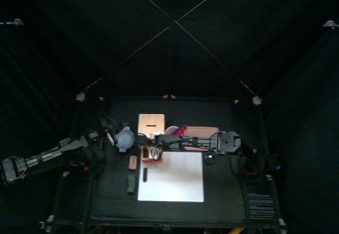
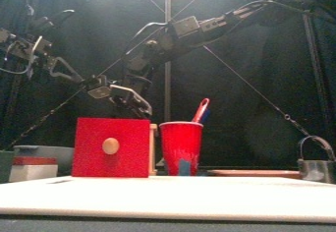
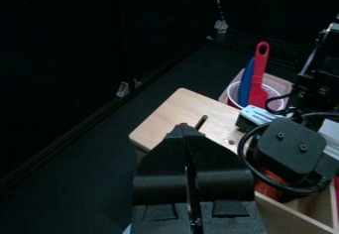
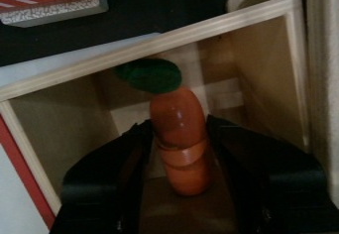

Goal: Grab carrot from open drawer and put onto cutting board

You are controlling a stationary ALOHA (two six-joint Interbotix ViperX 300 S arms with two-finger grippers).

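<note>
The right gripper [image 4: 185,193], jaws apart either side of the carrot [image 4: 179,139], reaches into the open drawer [image 4: 79,109], a red cup [image 2: 180,145] at its three o'clock; the left gripper's [image 3: 193,183] jaws are together.

The carrot [image 4: 179,139] lies crosswise inside the open drawer [image 4: 79,119], an orange-red stick cut into segments, with a rounded dark green top [image 4: 149,74] at its far end. It rests on the drawer's pale wooden floor, roughly midway between the two side walls (whether it touches either wall cannot be told).

The drawer is a light tan wooden box with thin walls; from the front it shows a red face [image 2: 112,147] with a small round pale knob.

The cutting board [image 1: 172,176] is a flat, plain white rectangle lying on the table just in front of the drawer unit [image 1: 150,124], its long side running left to right.
</note>
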